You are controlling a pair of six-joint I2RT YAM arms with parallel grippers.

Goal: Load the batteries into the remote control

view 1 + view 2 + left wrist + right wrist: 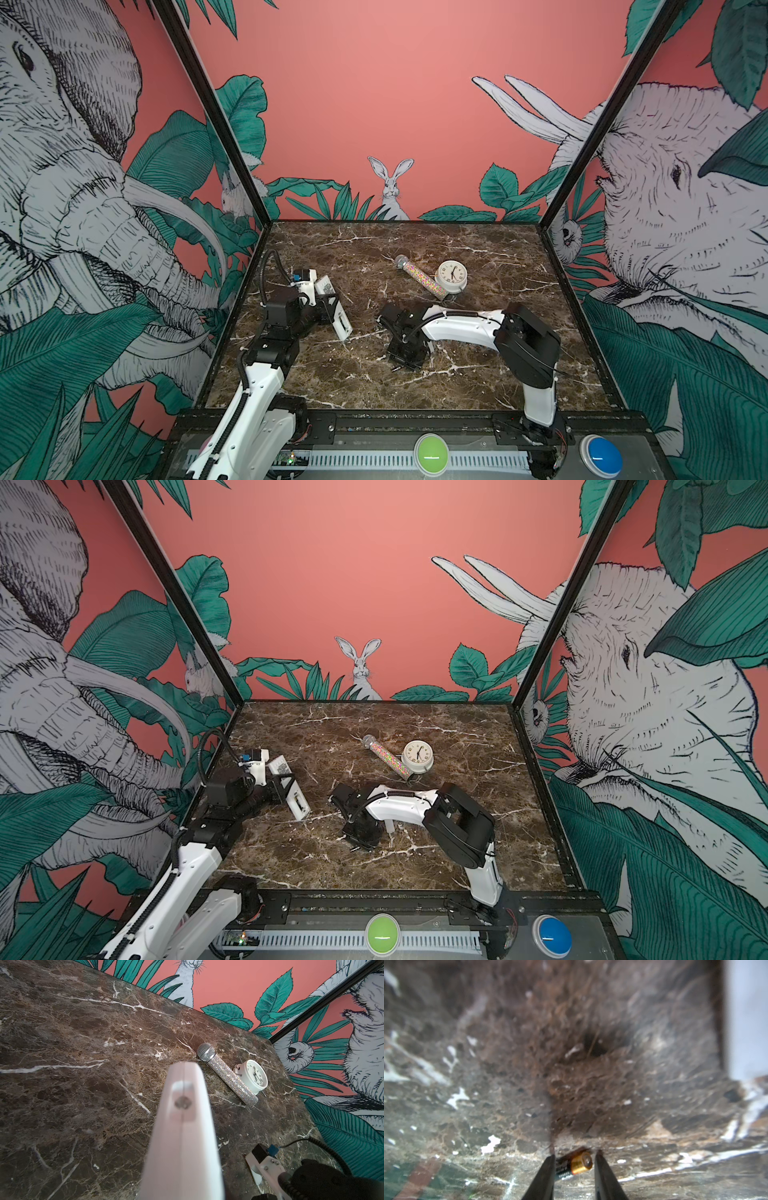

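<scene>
My left gripper (326, 302) is shut on the remote control (334, 309), a slim white bar held tilted above the table's left side, with an open recess (343, 325) near its lower end. In the left wrist view the remote control (182, 1136) fills the middle and hides the fingers. My right gripper (401, 365) points down at the table centre. In the right wrist view a dark battery with a gold end (577, 1164) lies on the marble between its fingers (546, 1174). One finger is at the dark body; a small gap separates the gold end from the other.
A glittery microphone-shaped tube (419, 276) and a round white clock (451, 274) lie side by side at the back right of the marble table (478, 249). Green (431, 454) and blue (600, 455) buttons sit on the front rail. Walls close three sides.
</scene>
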